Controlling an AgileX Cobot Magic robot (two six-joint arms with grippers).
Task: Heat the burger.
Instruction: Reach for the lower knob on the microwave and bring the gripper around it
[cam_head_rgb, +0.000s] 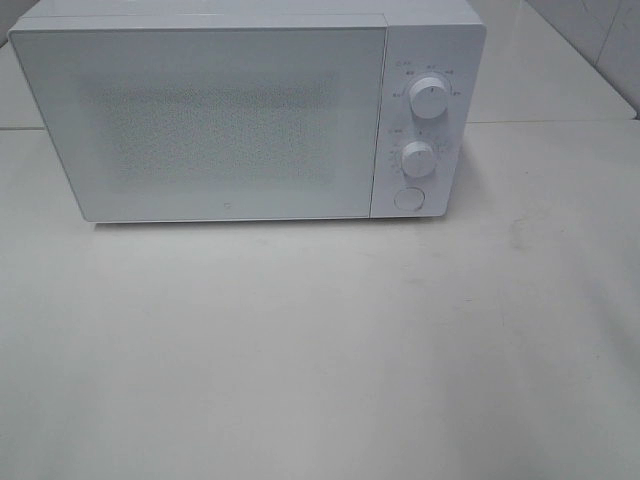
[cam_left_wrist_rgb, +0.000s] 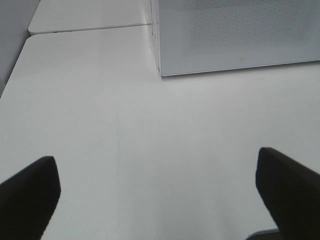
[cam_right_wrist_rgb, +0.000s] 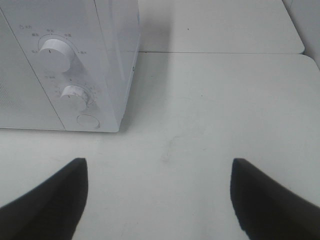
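The burger is out of view in every frame. A white microwave (cam_head_rgb: 230, 115) stands at the back of the white table with its door shut; its lower left door corner (cam_left_wrist_rgb: 235, 40) shows in the left wrist view and its control side (cam_right_wrist_rgb: 65, 65) in the right wrist view. My left gripper (cam_left_wrist_rgb: 157, 192) is open over bare table, nothing between its dark fingers (cam_left_wrist_rgb: 27, 192). My right gripper (cam_right_wrist_rgb: 157, 200) is also open and empty, hovering in front of the microwave's right side. Neither gripper appears in the exterior high view.
The microwave panel carries an upper knob (cam_head_rgb: 430, 96), a lower knob (cam_head_rgb: 417, 159) and a round button (cam_head_rgb: 407, 198). A seam (cam_head_rgb: 560, 122) divides the white table into front and back parts. A tiled wall (cam_head_rgb: 610, 40) rises at the back right.
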